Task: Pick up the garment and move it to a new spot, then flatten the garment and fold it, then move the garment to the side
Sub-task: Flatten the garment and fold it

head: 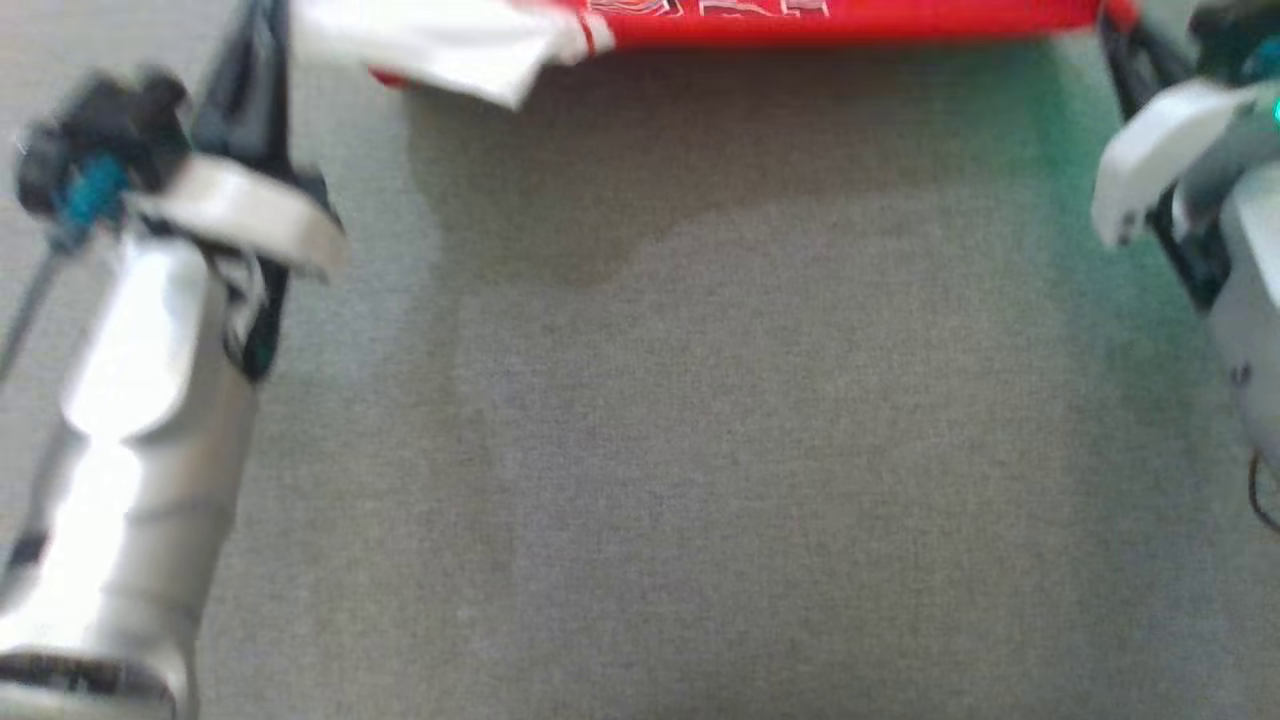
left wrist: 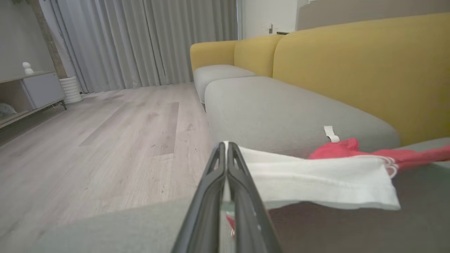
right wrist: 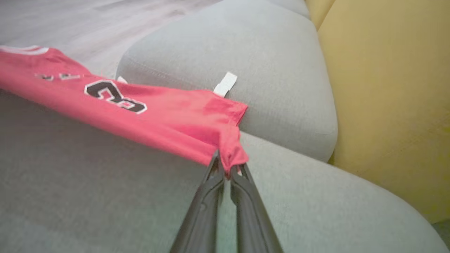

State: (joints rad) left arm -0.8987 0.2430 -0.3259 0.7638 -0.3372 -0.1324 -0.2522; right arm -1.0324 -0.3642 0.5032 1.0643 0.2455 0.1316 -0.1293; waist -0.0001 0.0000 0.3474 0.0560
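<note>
The left gripper (left wrist: pixel 225 149) has its two fingers pressed together on the white sleeve edge of the garment (left wrist: pixel 318 179); the right gripper (right wrist: pixel 227 167) is likewise closed, with a bunched red corner of the garment (right wrist: pixel 158 116) pinched at its tips. The garment, a red jersey with dark outlined lettering, is stretched in a band between the two grippers; in the head view it crosses the top edge (head: pixel 850 22) and casts a broad shadow on the grey seat cushion (head: pixel 750 450) below, so it appears to hang clear of the cushion rather than lie on it. The yellow backrest (left wrist: pixel 351 70) stands behind the seat; the wooden floor (left wrist: pixel 123 133) lies beyond the cushion edge. Judged step: transport of the lifted garment to a new spot, with flattening and folding not yet done. The next move calls for both arms to travel together at constant separation, so that the cloth keeps tension; then to lower it evenly onto the open cushion area; uneven lowering would likely leave creases.
</note>
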